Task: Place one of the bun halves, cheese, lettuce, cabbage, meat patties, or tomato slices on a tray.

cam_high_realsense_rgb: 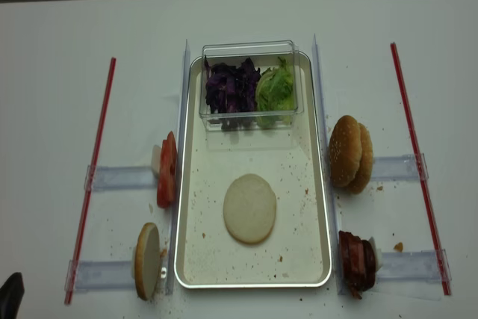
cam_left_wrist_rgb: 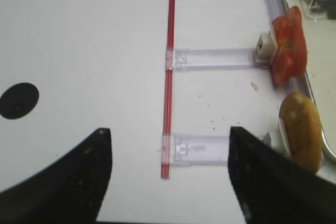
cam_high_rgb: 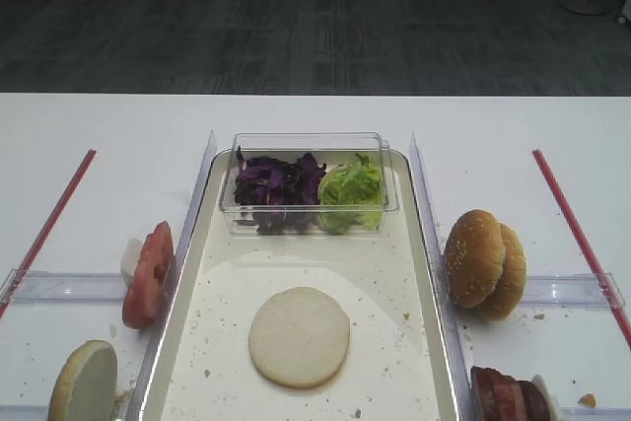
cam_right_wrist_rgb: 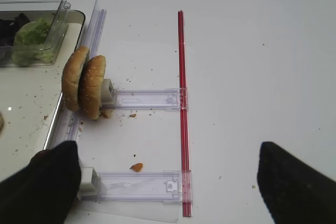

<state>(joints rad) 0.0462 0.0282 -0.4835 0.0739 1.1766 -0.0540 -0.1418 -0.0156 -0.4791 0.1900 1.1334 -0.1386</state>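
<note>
One flat bun half lies cut face up on the long tray. A second bun half stands on edge just left of the tray, with the tomato slices beyond it. Cabbage and lettuce fill a clear box at the tray's far end. Meat patties stand on edge to the tray's right. No cheese is in view. My left gripper hangs open over bare table, left of the upright bun half. My right gripper is open and empty too, short of the clear holders.
Two sesame buns stand on edge right of the tray. Red strips run along both sides, joined to clear plastic holders. Clear rails border the tray. Crumbs dot the tray and table.
</note>
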